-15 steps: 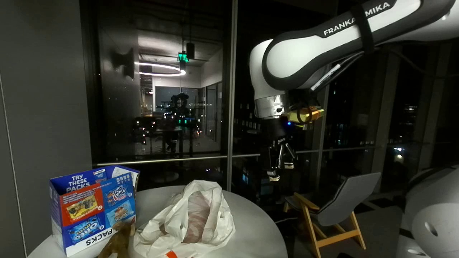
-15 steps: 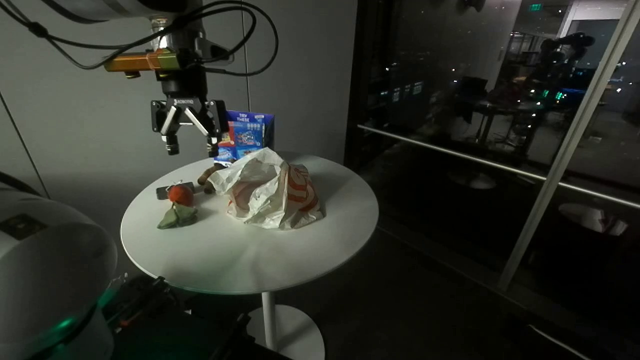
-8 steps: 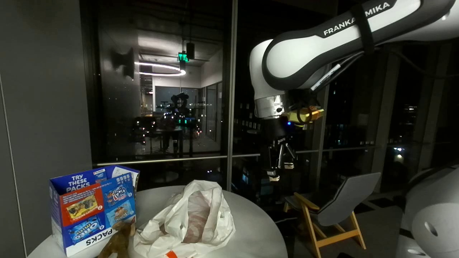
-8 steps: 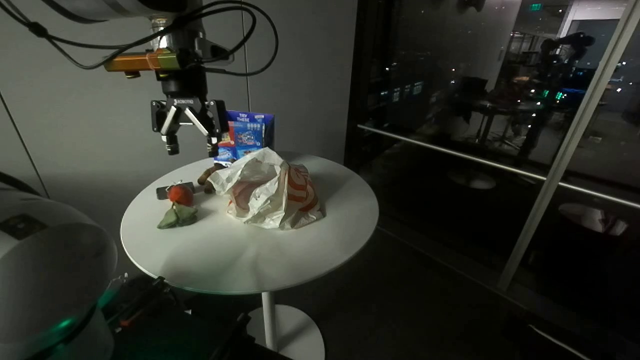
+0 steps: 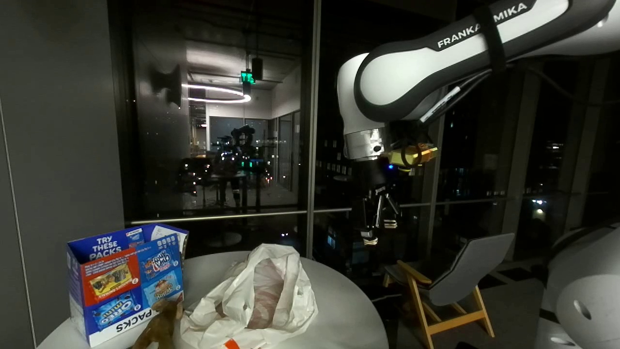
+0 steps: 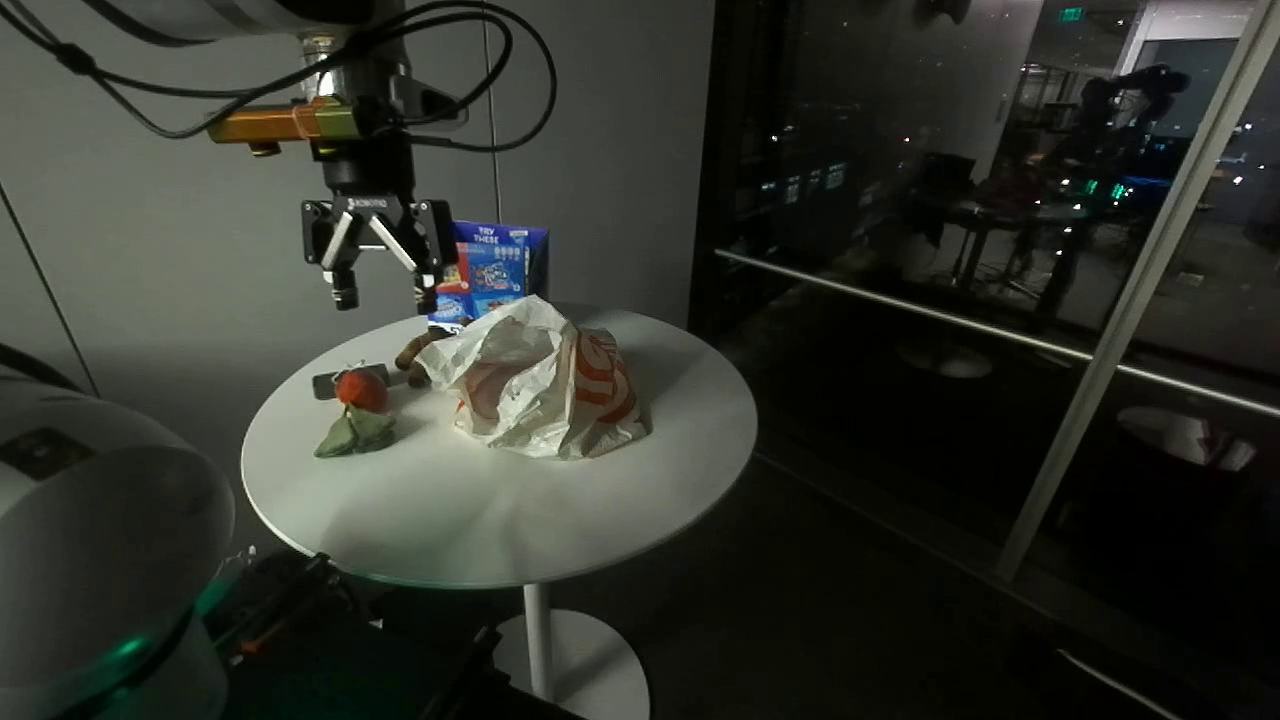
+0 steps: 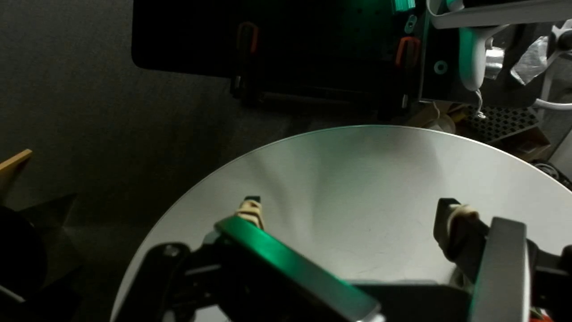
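Note:
My gripper [image 6: 385, 299] hangs above the round white table [image 6: 560, 520], pointing down with its fingers wide apart and nothing between them. In the wrist view, tan bands wrap the fingertips [image 7: 251, 211], and bare tabletop shows between them. A crumpled white bag [image 6: 600, 400] with orange print, its mouth gaping, stands on the table in both exterior views. Behind it is a blue snack box [image 5: 160, 261]. A brown toy animal [image 5: 162, 325] lies between box and bag. Near the table's edge sit a red-orange round item [image 6: 362, 391], a green leaf-like piece [image 6: 355, 433] and a grey block [image 6: 325, 386].
A grey wall stands behind the table, with dark windows and a metal rail [image 6: 900, 305] alongside. A wooden-framed chair [image 5: 455, 286] stands on the floor away from the table. Loose cables [image 6: 540, 90] loop around the wrist. A white robot base [image 7: 313, 53] lies beyond the table's edge.

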`<move>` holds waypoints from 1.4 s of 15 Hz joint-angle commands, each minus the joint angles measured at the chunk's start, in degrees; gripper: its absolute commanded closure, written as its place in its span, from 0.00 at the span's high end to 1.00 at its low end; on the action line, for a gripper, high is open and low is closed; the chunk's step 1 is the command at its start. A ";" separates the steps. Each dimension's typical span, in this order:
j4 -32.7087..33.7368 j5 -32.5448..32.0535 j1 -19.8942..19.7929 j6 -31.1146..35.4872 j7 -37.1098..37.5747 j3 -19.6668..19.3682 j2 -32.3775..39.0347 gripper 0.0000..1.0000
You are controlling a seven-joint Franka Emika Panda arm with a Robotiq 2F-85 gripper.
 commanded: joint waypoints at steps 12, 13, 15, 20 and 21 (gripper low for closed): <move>-2.39 -5.34 1.36 7.12 -3.05 0.27 0.91 1.00; -0.96 -6.18 1.91 9.54 -5.48 -0.71 3.66 1.00; 2.68 -7.46 2.14 12.61 -9.55 -2.09 9.29 1.00; 12.10 -3.55 5.18 17.53 -21.20 -4.05 23.85 1.00; 15.56 -3.36 5.82 16.29 -22.89 -3.31 27.32 1.00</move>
